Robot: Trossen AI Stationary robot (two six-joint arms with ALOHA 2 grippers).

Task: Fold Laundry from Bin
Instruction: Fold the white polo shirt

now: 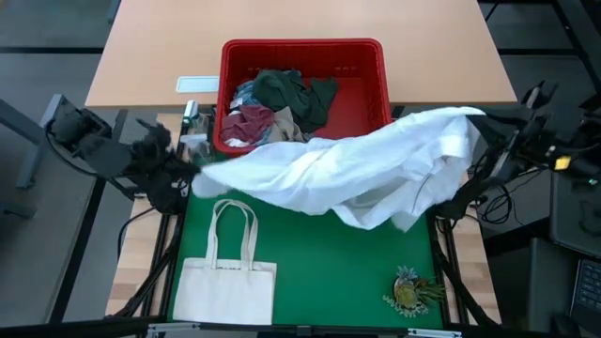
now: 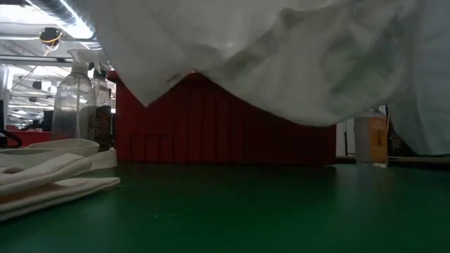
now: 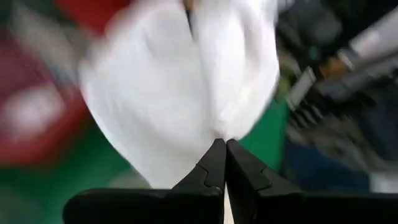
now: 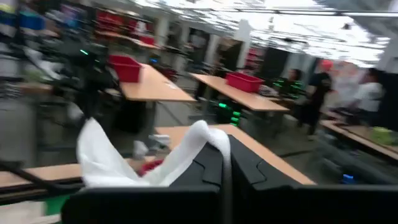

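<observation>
A large white garment (image 1: 357, 169) hangs stretched between my two grippers, above the green mat (image 1: 319, 272) and across the near rim of the red bin (image 1: 366, 89). My left gripper (image 1: 191, 176) is shut on its left end and my right gripper (image 1: 481, 117) on its right end. In the low view the white garment (image 2: 281, 56) sags in front of the bin (image 2: 225, 126), clear of the mat. Dark green, maroon and striped laundry (image 1: 282, 103) lies heaped in the bin's left half. My left gripper pinches a bunched end of the white garment (image 3: 217, 124) between its two shut fingers. The cloth spreads out beyond the fingertips, lifted off the mat. My right gripper pinches a gathered fold of the garment (image 4: 202, 134) between its shut fingers, which point about level. The cloth drapes away from them toward the bin.
A flat white tote bag (image 1: 225, 277) lies on the mat's near left, and a small pineapple-like thing (image 1: 413, 291) near right. A clear spray bottle (image 2: 74, 105) stands left of the bin. People (image 4: 367, 93) and other tables show in the room beyond.
</observation>
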